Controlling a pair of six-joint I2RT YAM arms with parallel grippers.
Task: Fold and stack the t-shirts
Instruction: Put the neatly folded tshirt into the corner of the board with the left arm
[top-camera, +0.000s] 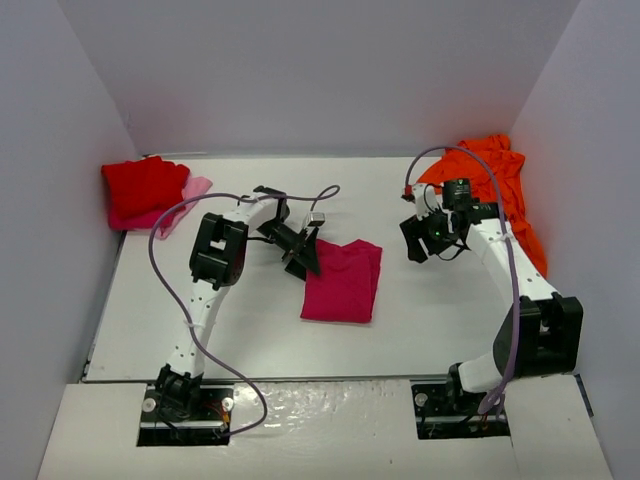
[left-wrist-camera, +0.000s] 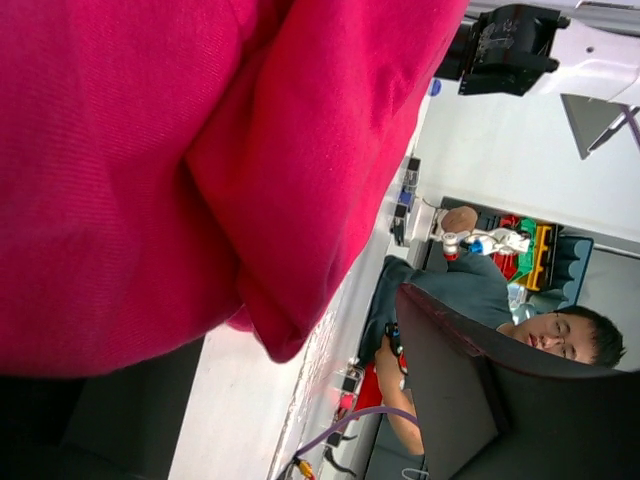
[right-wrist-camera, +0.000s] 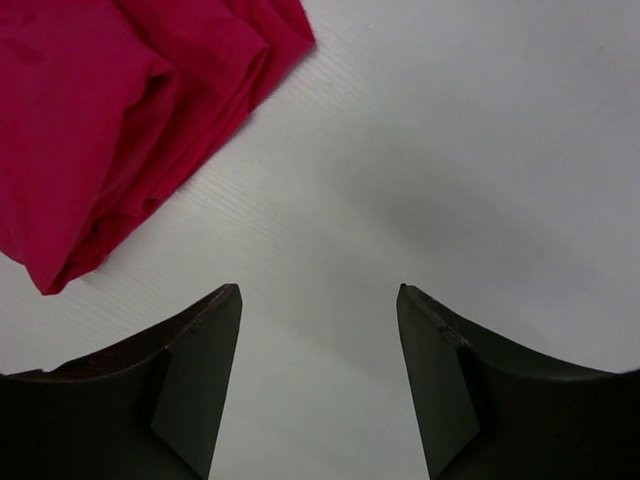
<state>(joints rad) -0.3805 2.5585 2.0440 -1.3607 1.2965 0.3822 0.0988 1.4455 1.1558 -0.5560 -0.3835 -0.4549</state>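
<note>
Folded magenta t-shirt (top-camera: 343, 282) lies centre tabletop (top-camera: 420, 330). Your left end effector (top-camera: 300, 257) sits at its edge; grip hidden, cannot tell. Right end effector (right-wrist-camera: 318, 292) spread, empty. Catch one layer and the fold likely unravels. Far left: red t-shirt (top-camera: 145, 185).

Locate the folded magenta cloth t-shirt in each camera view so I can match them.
Top external: folded magenta cloth t-shirt lies mid-table.
Left wrist: close up, fills upper left.
Right wrist: upper-left corner.
Shared landmark: white table beside its folded edge.
</note>
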